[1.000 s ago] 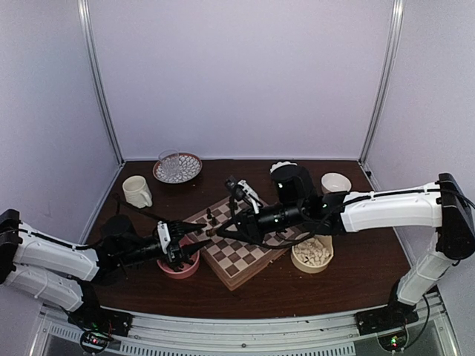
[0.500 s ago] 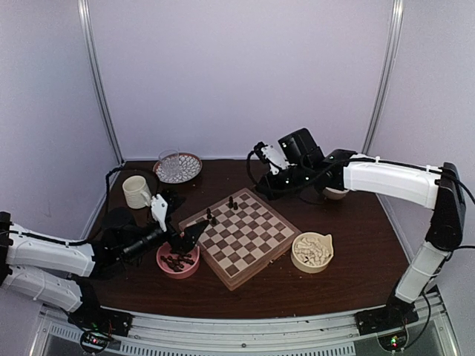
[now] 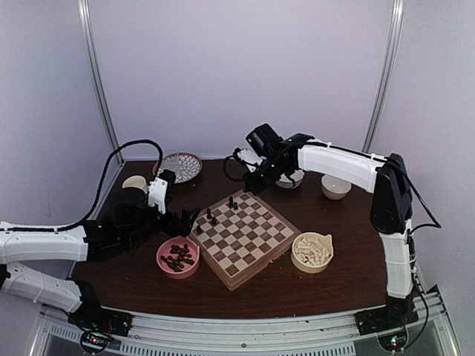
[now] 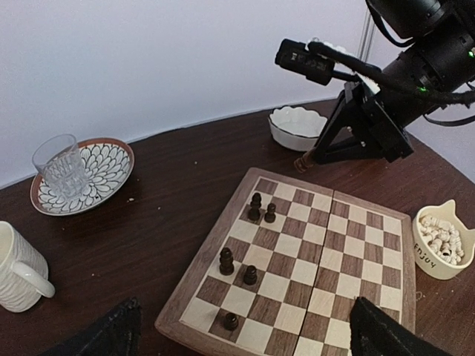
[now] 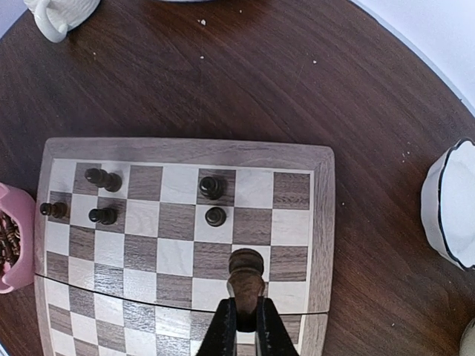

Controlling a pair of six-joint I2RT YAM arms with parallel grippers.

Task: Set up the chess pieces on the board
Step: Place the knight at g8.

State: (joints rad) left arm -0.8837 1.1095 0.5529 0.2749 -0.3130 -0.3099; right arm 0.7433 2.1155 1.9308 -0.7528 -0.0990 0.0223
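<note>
As laid on the worktop (image 3: pixel 349 245), board (image 3: pixel 249 241): turned corner-on to the arms, thick-bodied, tan border, most squares bare.
Dark pieces (image 4: pixel 226 261) on board: five, upright, all along the far-left edge. Two side by side nearer the far corner, three further along toward the left arm.
Right claw (image 5: pixel 245 310): clamped on a dark brown piece (image 5: pixel 246 268), one rounded end showing beyond the fingertips. Raised near the board's far corner. Contact with the board not discernible.
Left claw (image 3: pixel 187 221): fingers wide apart, nothing between. Poised by the board's left corner, just beyond the pink bowl.
Pink bowl (image 3: pixel 159 259): holding spare dark pieces (image 3: pixel 178 259). Just beside the board's left edge.
Cream bowl (image 3: pixel 295 256): cat-eared, holding cream-white pieces (image 3: pixel 313 251). Near the board's right edge.
Other stock: ribbed white mug (image 4: pixel 18 267), drinking glass (image 4: pixel 59 159) standing on patterned plate (image 4: pixel 104 167), scalloped white bowl (image 4: pixel 297 126) behind the board.
</note>
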